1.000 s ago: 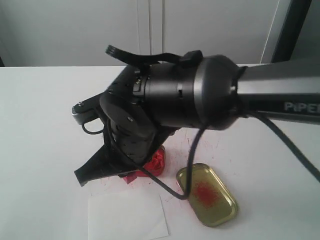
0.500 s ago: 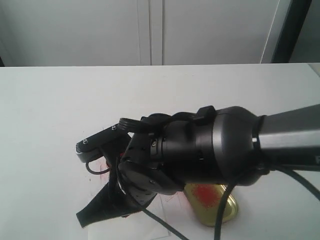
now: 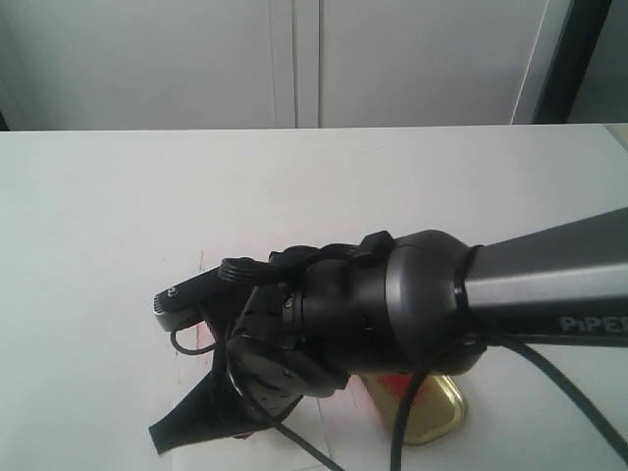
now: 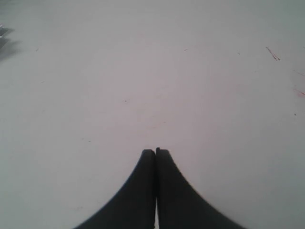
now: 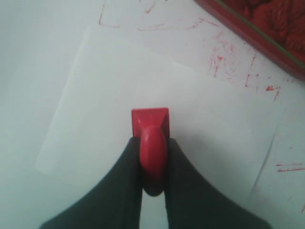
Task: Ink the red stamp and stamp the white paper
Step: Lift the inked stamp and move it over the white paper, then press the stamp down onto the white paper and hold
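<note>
White bench, pale cabinet doors behind, and we go straight to the red stamp. It is clamped between the two fingers of the right pincer, which squeeze its knobbed handle, and its square base points down just ahead of the tips.

Directly beneath the pincer lies the white paper, with the base over its middle. Whether they touch yet, we cannot tell.

We judge the stamp light, hard and a bit slick, so the narrow handle is the right place to hold it, gripped firmly and upright for a straight press. The paper looks thin and free to slide or lift with the stamp.

Beyond the pincer's tips, past some red scratches, we see the red ink tin. The gold lid is tucked under the arm behind the pincer. The left pincer hangs pressed together, holding nothing, over bare bench.
</note>
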